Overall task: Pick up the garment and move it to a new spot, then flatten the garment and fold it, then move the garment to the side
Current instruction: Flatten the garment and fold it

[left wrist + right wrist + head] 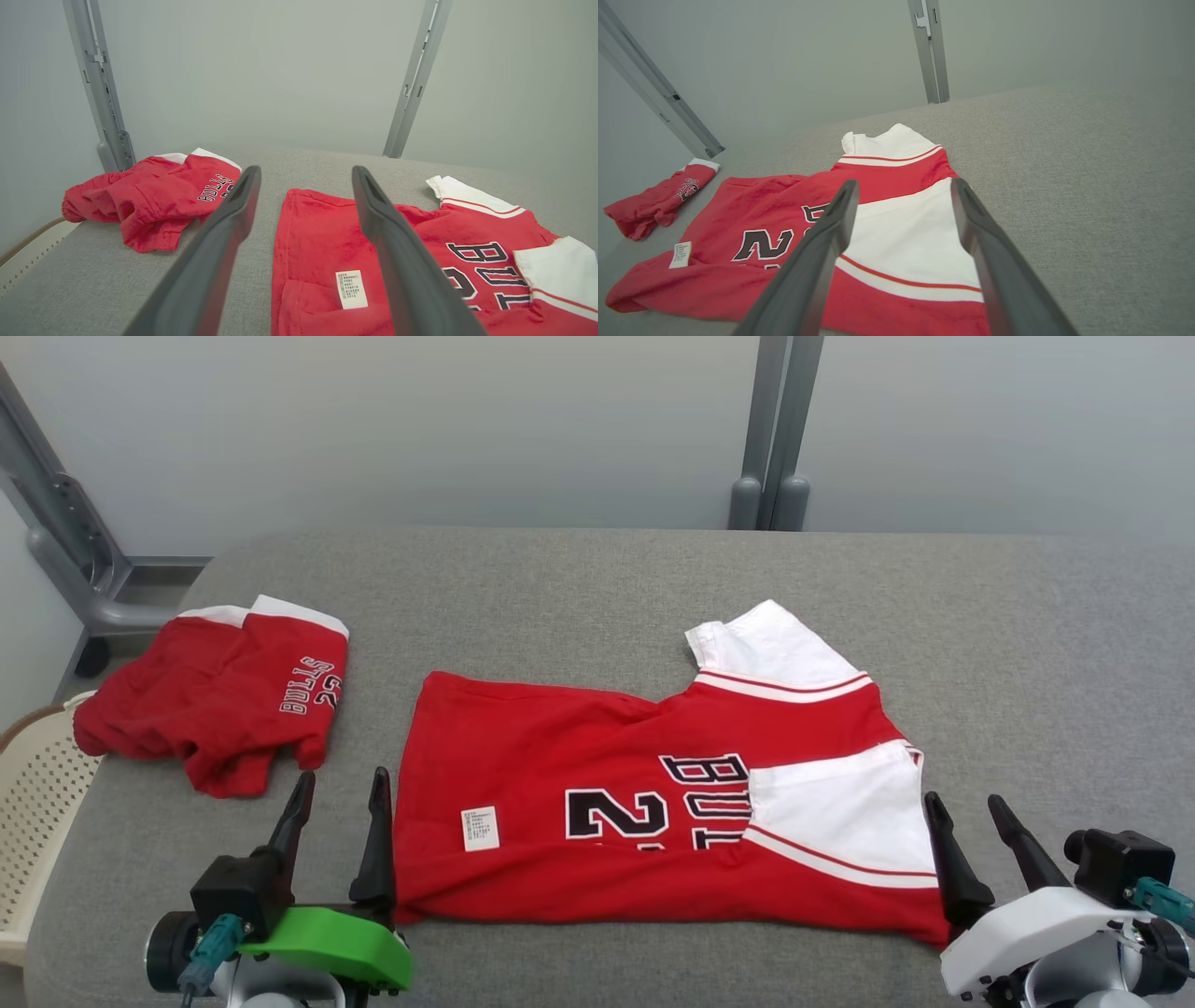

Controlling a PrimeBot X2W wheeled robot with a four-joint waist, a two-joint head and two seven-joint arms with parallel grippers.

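The garment is a red and white jersey with black lettering and a small white label. It lies on the grey table near the front edge, its lower long edge folded over. My left gripper stands open just off the jersey's left edge, with nothing between its fingers. The right gripper is open at the jersey's right end, also without anything in it. In the left wrist view the garment lies under and right of the open gripper. The right wrist view has the garment below the open gripper.
A second red piece of clothing lies crumpled at the table's left edge. A cream basket stands beyond that edge on the left. Grey metal posts rise behind the table against a pale wall. Bare table stretches to the right and back.
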